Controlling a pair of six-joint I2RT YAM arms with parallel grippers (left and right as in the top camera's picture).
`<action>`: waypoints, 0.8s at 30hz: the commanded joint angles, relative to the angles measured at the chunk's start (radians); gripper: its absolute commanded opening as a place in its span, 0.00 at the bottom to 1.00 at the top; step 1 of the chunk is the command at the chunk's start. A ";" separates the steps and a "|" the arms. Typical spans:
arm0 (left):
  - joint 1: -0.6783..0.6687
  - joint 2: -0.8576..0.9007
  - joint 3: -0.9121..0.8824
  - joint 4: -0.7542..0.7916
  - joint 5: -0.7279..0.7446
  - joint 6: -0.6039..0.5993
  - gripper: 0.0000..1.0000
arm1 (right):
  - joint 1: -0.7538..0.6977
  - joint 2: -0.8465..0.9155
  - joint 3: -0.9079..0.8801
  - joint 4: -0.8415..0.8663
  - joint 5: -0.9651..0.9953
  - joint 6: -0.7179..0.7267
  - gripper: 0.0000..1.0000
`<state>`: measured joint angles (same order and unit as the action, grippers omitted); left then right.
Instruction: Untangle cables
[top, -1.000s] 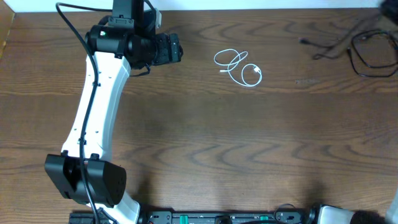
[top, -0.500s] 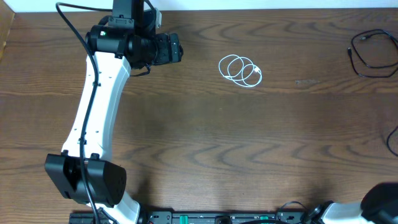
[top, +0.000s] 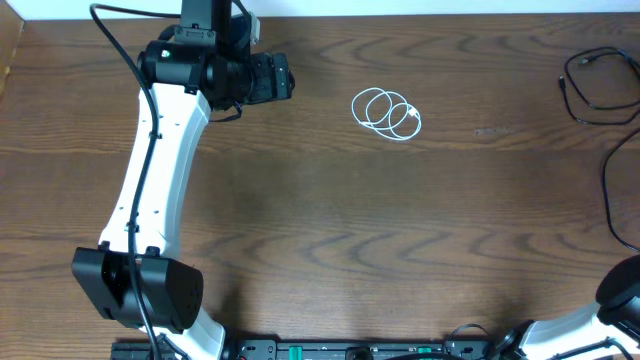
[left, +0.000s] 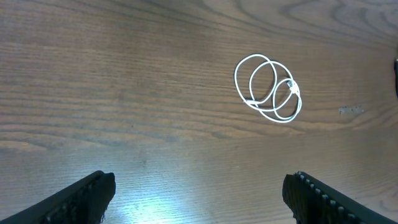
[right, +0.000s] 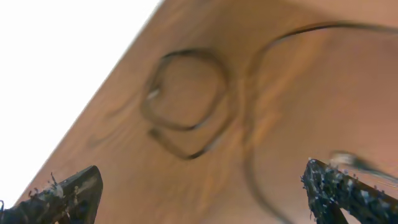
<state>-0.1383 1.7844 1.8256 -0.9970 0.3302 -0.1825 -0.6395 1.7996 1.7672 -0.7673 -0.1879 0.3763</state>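
Plainly left gripper (left: 199, 180), right gripper (right: 202, 171) spread wide, empty — black cable (right: 224, 87) blurred; white cable (top: 386, 112) coiled.

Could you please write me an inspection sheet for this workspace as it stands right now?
Surface: brown wooden table, grain visible.
Job's things: white cable coiled in loops, mid-table; black cable looped at the far right edge; the two lie apart.
Clutter: nothing seen.
Tools: left tool open, empty, above the table short of the white cable; right tool open, empty, its view blurred.
Cables: black wire runs along the left arm.
Surroundings: pale strip beyond the table's far edge.
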 joint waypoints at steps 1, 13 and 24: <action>0.002 0.009 -0.005 0.000 -0.036 0.006 0.91 | 0.122 -0.010 0.005 -0.002 -0.236 -0.087 0.99; 0.002 0.009 -0.005 -0.016 -0.114 0.006 0.91 | 0.602 0.299 0.005 0.076 -0.232 -0.284 0.92; 0.002 0.009 -0.005 -0.034 -0.114 0.006 0.91 | 0.867 0.472 0.005 0.175 0.028 -0.310 0.70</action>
<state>-0.1383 1.7844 1.8256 -1.0252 0.2295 -0.1825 0.1993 2.2330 1.7676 -0.6052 -0.2214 0.0624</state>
